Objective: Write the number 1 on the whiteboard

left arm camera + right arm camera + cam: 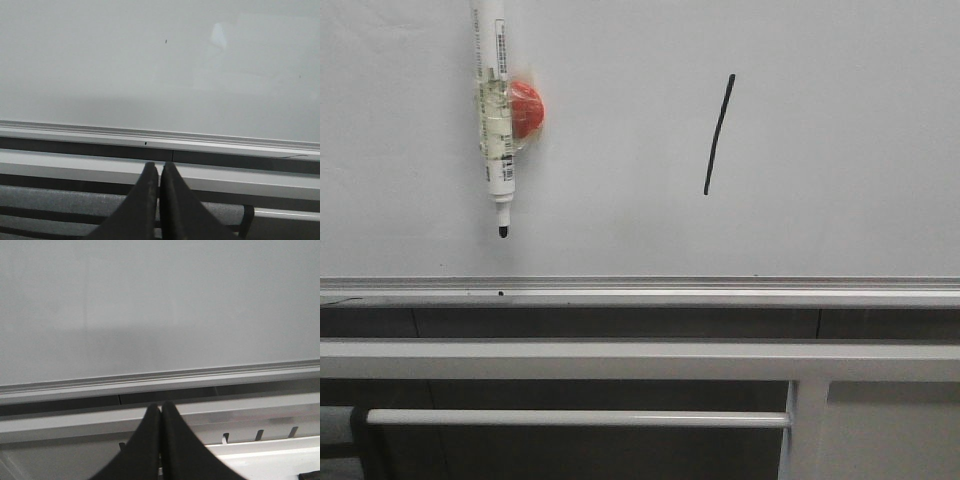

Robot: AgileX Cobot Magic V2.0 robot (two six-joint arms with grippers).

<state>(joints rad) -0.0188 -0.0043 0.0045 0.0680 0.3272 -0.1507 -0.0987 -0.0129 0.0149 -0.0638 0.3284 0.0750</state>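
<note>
Front view shows the number 1 [718, 134] already drawn right of center on the whiteboard [840, 180]; the marker [495, 110] hangs at left, light, rigid, best gripped mid-barrel. Left tool [159, 172] and right tool [160, 412] are clenched, empty.
</note>
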